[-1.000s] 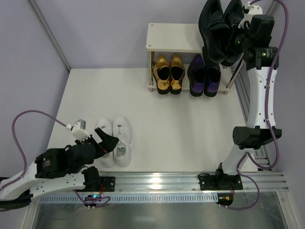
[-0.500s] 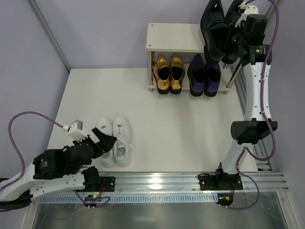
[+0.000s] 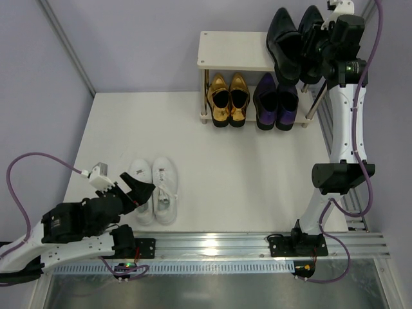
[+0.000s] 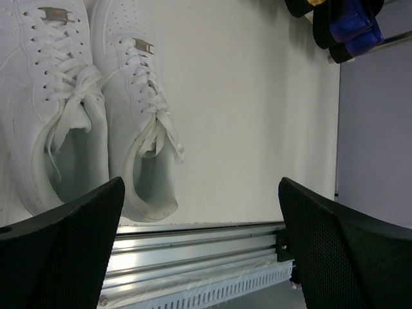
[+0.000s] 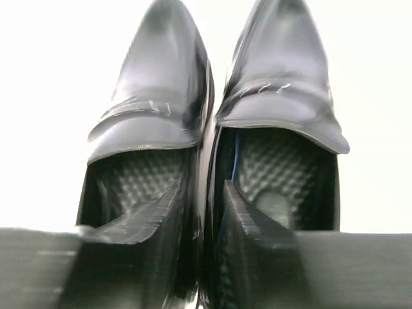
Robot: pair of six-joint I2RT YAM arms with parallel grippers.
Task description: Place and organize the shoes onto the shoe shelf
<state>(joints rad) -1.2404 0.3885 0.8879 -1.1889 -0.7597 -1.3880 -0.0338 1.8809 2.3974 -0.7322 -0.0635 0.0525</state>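
Note:
My right gripper (image 3: pixel 313 44) is opening at the pair of glossy black loafers (image 3: pixel 293 44), one finger inside each shoe (image 5: pixel 212 129). It is releasing them on the right side of the shoe shelf's top board, toes pointing away. Gold loafers (image 3: pixel 229 98) and purple loafers (image 3: pixel 277 100) sit on the lower tier. White sneakers (image 3: pixel 154 190) stand on the table at the near left, also in the left wrist view (image 4: pixel 84 109). My left gripper (image 3: pixel 140 191) is open and empty just beside the sneakers' heels.
The shelf's top board is bare on its left half. A metal rail (image 3: pixel 212 248) runs along the table's near edge. Grey walls close the back and the sides.
My right gripper has set the black loafers down on the shelf's top tier and begun to open. My left arm has barely moved.

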